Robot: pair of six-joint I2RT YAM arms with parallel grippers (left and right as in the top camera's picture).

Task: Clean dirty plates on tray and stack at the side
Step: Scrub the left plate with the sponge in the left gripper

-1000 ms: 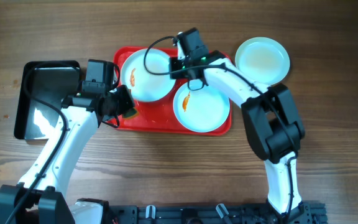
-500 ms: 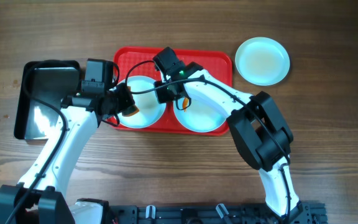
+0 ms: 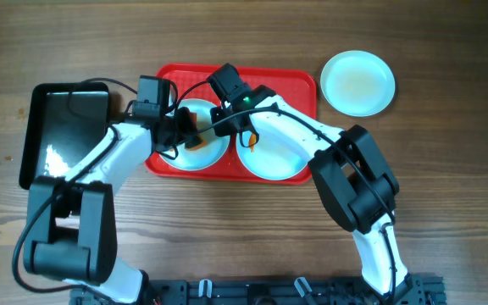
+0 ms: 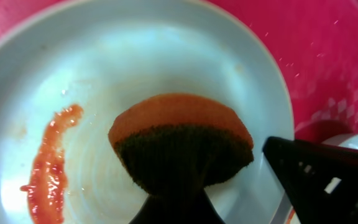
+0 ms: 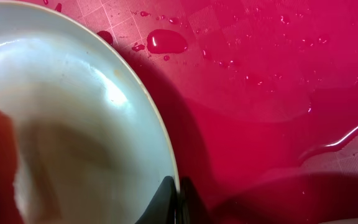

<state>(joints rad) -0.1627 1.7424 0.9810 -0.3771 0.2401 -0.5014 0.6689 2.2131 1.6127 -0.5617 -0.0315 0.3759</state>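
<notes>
Left gripper [image 4: 173, 208]: clamped tight on an orange sponge [image 4: 182, 137], held over the middle of the left plate [image 4: 166, 50].
Right gripper [image 5: 178, 198]: pinched shut on that plate's rim.
Smear: red sauce streak [image 4: 48, 162] beside the sponge.
Plates: left plate and second plate [image 3: 282, 157] on the red tray [image 3: 286, 80]; third plate [image 3: 358, 82] on the wooden table [image 3: 447, 127], right of the tray.
</notes>
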